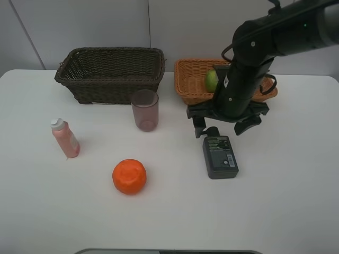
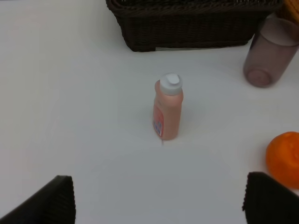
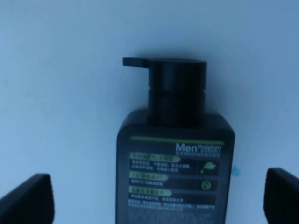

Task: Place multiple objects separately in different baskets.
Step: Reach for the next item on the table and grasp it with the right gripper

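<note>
Dark flat pump bottle (image 1: 220, 157) is laid label-up on the white table (image 1: 286, 201), pump head toward 12 o'clock. Right gripper (image 1: 222, 126) is hung over that head, jaws spread wide, nothing held. Green lime (image 1: 211, 80) is seen in the light orange-tan wicker basket (image 1: 186, 84), at 12 o'clock from the bottle. Step judged: bottle pick. Descent and closure across the flat body are needed next. Left gripper (image 2: 161, 200) is spread too, empty, with the pink white-capped bottle (image 2: 168, 112) ahead.

Tan basket (image 1: 186, 80) partly behind right arm (image 1: 239, 84)
</note>
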